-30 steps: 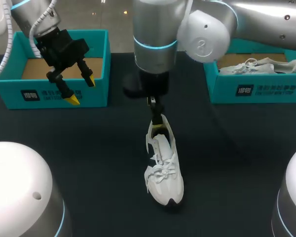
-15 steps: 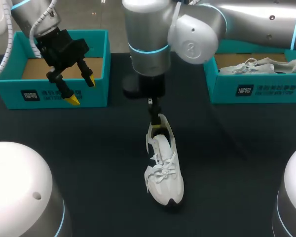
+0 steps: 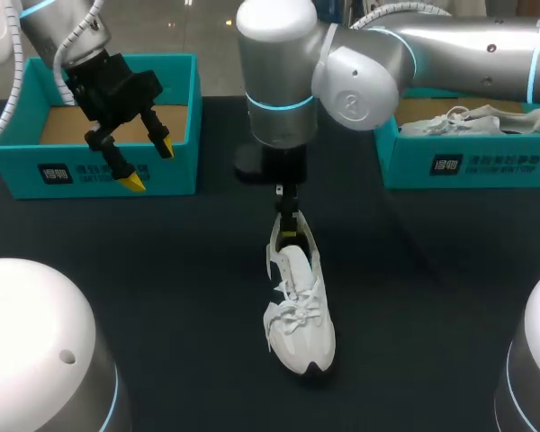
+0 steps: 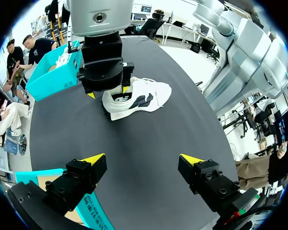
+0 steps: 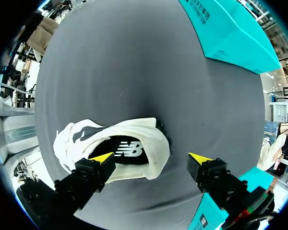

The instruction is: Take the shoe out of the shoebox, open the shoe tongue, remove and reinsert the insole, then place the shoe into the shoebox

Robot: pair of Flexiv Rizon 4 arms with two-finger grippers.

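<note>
Right gripper (image 5: 150, 159): fingers wide apart, clamped on nothing. It hangs low over the heel end of the shoe (image 3: 299, 310). In the right wrist view one yellow tip sits over the shoe's mouth, above the dark insole (image 5: 127, 151); the other tip is outside the shoe, past the heel. The pictures do not settle whether either tip touches.

Shoe: out of any box, on its sole on the dark table (image 3: 162, 270), about mid-table. Its long axis runs toward and away from the robot, heel on the far side under the right gripper, toe on the near side. The fingers therefore straddle the heel collar along that axis.

Judgement: the insole step is in hand, and the next move needs the inner tip lowered into the mouth to catch the insole's heel edge.

Left gripper (image 4: 142, 160): fingers apart, empty, well away, above the left shoebox (image 3: 108, 171). The right arm is much the nearer.

Right shoebox (image 3: 486, 162) holds a second white shoe (image 3: 472, 120)
</note>
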